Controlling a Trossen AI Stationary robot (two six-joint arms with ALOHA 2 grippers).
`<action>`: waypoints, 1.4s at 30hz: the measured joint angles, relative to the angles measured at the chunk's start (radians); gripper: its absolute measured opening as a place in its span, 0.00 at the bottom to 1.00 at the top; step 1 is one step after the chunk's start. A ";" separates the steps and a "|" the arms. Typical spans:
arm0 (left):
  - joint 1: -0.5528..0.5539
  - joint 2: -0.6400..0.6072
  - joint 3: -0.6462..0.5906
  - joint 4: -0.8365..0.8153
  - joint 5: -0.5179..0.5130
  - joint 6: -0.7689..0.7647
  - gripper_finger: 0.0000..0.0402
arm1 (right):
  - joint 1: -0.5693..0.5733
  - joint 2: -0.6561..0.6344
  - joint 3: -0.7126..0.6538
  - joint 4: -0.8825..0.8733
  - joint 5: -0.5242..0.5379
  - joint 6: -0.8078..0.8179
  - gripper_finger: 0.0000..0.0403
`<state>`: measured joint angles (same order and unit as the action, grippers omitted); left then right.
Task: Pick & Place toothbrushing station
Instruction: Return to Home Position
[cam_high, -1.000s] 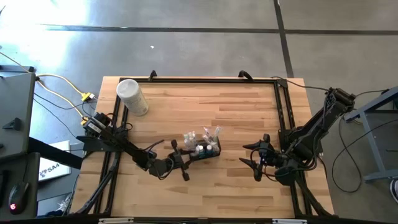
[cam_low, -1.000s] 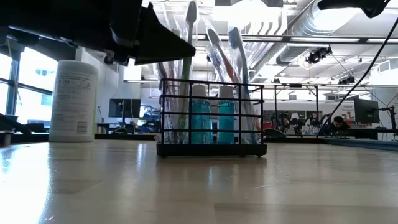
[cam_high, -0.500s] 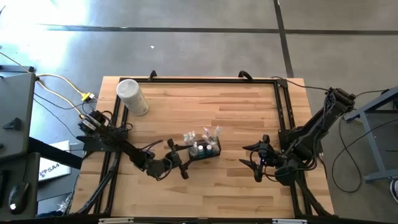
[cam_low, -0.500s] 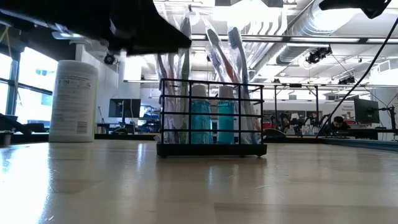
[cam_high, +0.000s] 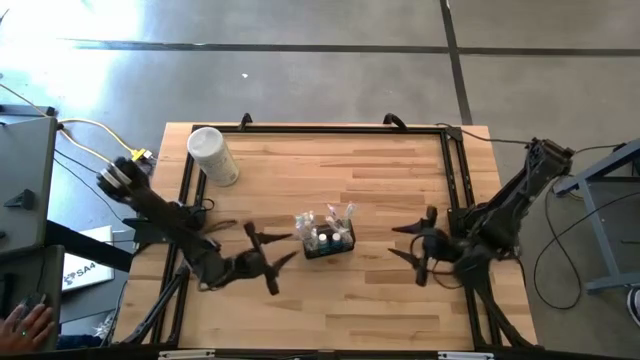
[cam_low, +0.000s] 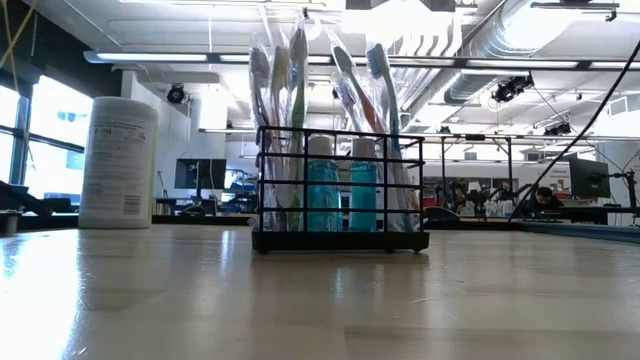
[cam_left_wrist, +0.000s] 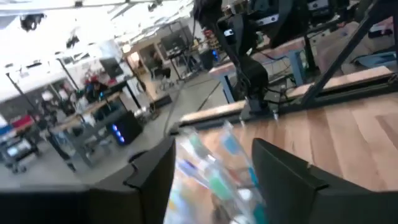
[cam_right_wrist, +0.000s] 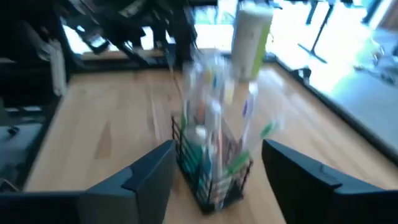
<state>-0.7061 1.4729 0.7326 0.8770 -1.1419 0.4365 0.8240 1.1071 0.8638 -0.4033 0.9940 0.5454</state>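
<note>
The toothbrushing station (cam_high: 327, 239) is a small black wire holder that stands on its base near the table's middle. It holds several wrapped toothbrushes upright and teal tubes (cam_low: 340, 190). My left gripper (cam_high: 272, 258) hovers open just left of it, pointing level at it. In the left wrist view the brushes (cam_left_wrist: 214, 168) show blurred beyond the gap between its fingers. My right gripper (cam_high: 405, 243) hangs open to the right of the station, apart from it. It faces the station (cam_right_wrist: 211, 162). Neither gripper shows in the low view.
A tall white canister (cam_high: 212, 155) stands at the far left of the table (cam_high: 380, 170), shown in the low view as the canister (cam_low: 118, 162). Black frame rails run along the table's left and right sides. A person's hand (cam_high: 30, 325) shows beyond the table's left edge.
My left gripper has drawn back from the station toward the table's left edge and risen, leaving the low view, where it hung over the brush tops. Its wrist has rolled. The station has stayed in place.
</note>
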 joint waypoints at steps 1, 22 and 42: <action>-0.002 -0.035 0.000 -0.040 0.001 0.010 0.50 | 0.000 -0.022 0.008 0.004 -0.002 -0.039 0.56; 0.548 -0.963 -0.189 -1.186 0.867 -0.421 0.00 | -0.317 -0.614 -0.429 0.435 -0.492 -0.494 0.01; 0.549 -1.279 -0.677 -0.915 0.991 -0.468 0.00 | -0.598 -0.651 -0.792 0.807 -0.768 -0.464 0.01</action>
<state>-0.1574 0.1942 0.0561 -0.0381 -0.1504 -0.0316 0.2258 0.4561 0.0721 0.4036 0.2257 0.0814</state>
